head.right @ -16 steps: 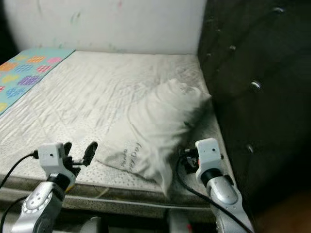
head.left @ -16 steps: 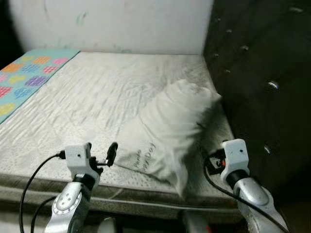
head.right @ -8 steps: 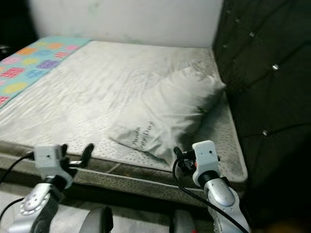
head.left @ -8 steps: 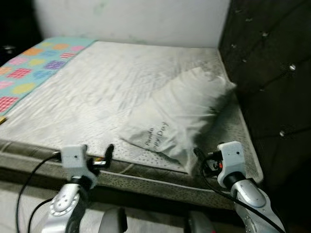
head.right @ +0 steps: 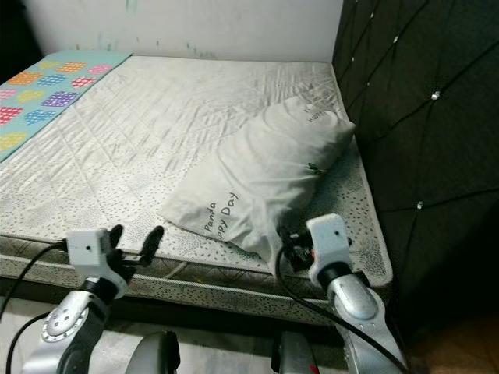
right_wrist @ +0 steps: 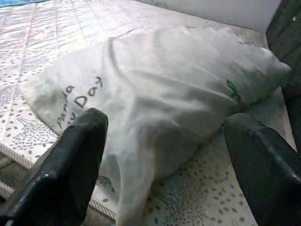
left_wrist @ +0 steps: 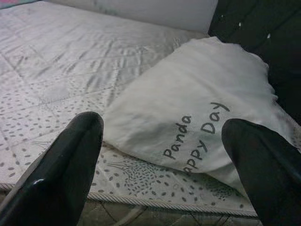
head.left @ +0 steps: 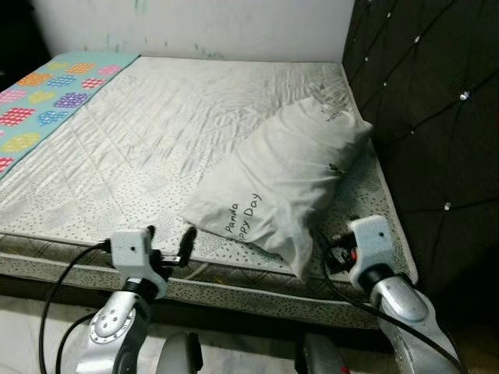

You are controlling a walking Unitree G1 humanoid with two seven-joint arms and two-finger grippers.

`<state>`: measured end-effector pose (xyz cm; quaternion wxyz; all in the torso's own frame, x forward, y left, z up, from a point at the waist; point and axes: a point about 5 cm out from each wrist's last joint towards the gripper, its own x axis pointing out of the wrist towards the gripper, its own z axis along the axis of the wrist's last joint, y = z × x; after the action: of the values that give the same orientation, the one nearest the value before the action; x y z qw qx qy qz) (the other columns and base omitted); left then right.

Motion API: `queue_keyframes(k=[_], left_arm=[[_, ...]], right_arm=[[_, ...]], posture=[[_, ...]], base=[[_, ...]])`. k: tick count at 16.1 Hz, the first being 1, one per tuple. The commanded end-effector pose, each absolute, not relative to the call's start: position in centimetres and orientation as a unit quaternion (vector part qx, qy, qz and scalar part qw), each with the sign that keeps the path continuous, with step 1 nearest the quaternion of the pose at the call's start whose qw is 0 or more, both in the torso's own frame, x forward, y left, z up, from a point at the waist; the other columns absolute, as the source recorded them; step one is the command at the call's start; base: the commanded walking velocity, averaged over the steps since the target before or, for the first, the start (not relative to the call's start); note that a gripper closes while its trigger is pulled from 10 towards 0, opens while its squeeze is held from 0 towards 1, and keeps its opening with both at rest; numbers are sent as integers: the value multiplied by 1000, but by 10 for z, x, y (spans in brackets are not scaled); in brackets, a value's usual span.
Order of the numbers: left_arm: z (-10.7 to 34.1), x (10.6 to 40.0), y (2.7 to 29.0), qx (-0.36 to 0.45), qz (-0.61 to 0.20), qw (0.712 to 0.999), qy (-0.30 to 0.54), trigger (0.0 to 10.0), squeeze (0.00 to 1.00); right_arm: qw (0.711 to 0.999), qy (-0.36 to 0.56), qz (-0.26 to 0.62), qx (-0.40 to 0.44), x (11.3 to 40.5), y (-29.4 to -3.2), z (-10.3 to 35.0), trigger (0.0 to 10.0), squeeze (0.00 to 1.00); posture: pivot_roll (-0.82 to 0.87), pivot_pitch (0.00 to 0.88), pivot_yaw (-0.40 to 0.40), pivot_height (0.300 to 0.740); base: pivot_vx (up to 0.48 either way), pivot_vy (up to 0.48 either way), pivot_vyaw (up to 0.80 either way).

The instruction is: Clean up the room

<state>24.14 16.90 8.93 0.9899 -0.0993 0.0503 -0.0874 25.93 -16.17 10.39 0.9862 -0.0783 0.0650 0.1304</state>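
Note:
A white pillow (head.left: 284, 175) printed "Panda Happy Day" lies slantwise on the right side of the bare mattress (head.left: 156, 132), its far end against the dark headboard. My left gripper (head.left: 168, 238) hovers open at the mattress's front edge, just left of the pillow's near corner. In the left wrist view its fingers (left_wrist: 70, 160) frame the printed corner without touching it. My right gripper (right_wrist: 164, 121) is open too, low at the front right of the bed, facing the pillow's near right side (right_wrist: 164, 94). Neither holds anything.
A dark tufted headboard (head.left: 421, 101) rises along the right of the bed. A teal cover with coloured patches (head.left: 39, 101) lies at the far left. A white wall (head.left: 195, 23) stands behind the bed. Pale floor shows below the bed's front edge.
The whole view has shifted as the camera moved. The pillow lies as before, and both grippers stay open near the bed's front edge.

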Motion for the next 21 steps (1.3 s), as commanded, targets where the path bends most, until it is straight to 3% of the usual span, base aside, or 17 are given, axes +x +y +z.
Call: queue_keyframes(k=[1,10,21], left_arm=[[95,241,172,-94,-89,991,37,10000,0],[93,241,172,-93,-92,991,39,10000,0],[91,239,174,-97,-80,991,46,10000,0]], right_arm=[[985,65,136,-80,260,-160,104,10000,0],[986,64,134,-81,261,-161,102,10000,0],[985,72,135,-85,259,-161,98,10000,0]], posture=[[-156,0,18,621],[-156,0,19,621],[-150,0,14,616]], base=[[334,0,0],[347,0,0],[22,0,0]])
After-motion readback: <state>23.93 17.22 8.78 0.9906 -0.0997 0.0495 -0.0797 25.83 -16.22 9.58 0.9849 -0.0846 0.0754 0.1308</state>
